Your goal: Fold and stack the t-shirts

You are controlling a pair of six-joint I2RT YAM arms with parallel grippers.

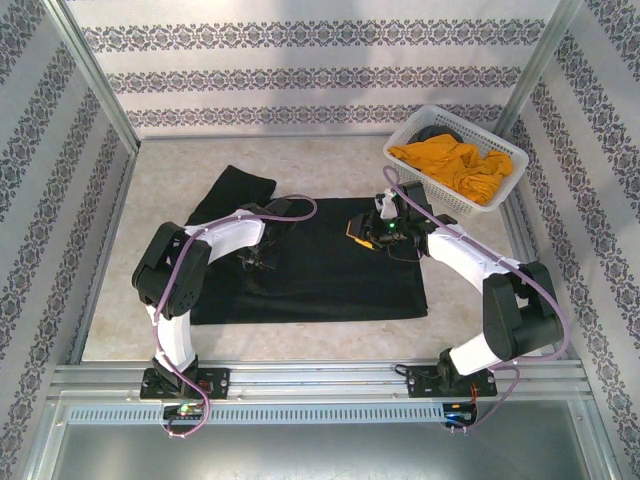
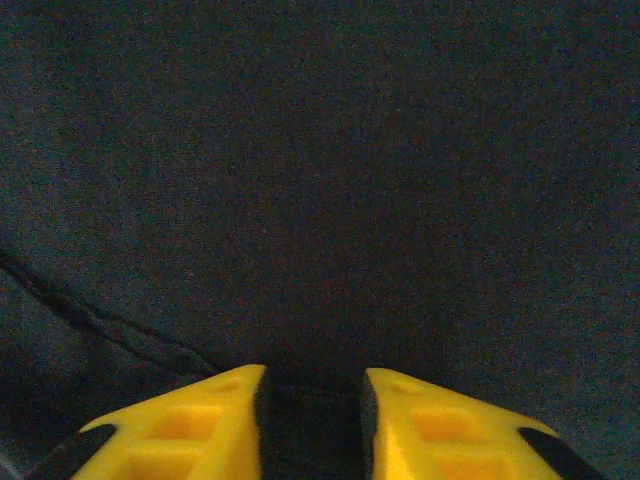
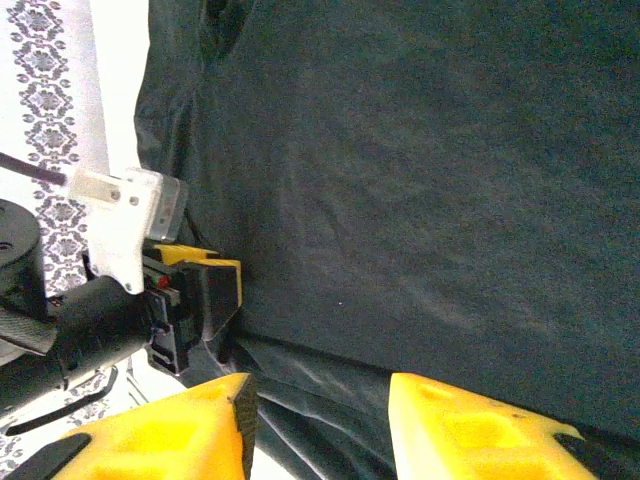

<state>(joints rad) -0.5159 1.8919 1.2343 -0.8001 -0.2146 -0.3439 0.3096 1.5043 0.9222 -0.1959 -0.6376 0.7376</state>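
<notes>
Robot lab test cell, dressed to look domestic.
- Boxed enclosure: flat wall panels (image 1: pixel 300 75) printed with repeating damask bands like wallpaper, set in bare aluminium posts (image 1: pixel 95 85).
- Slotted aluminium rail (image 1: pixel 320 375) along the near edge, with the left arm (image 1: pixel 178 320) and the right arm (image 1: pixel 470 262) bolted to it and purple cables (image 1: pixel 300 198) looped along them.
- Plain beige table (image 1: pixel 330 160) as the cell floor.
- Laundry props: black t-shirt (image 1: pixel 320 275) spread mid-table; white lattice basket (image 1: pixel 440 190) far right, holding a mustard-orange t-shirt (image 1: pixel 455 165).

The black t-shirt (image 1: pixel 320 270) is matt, finely woven cloth; the mustard-orange t-shirt (image 1: pixel 455 165) is soft, crumpled cloth. The basket (image 1: pixel 425 182) is white lattice plastic, and the counter (image 1: pixel 300 340) is matt and pale.
</notes>
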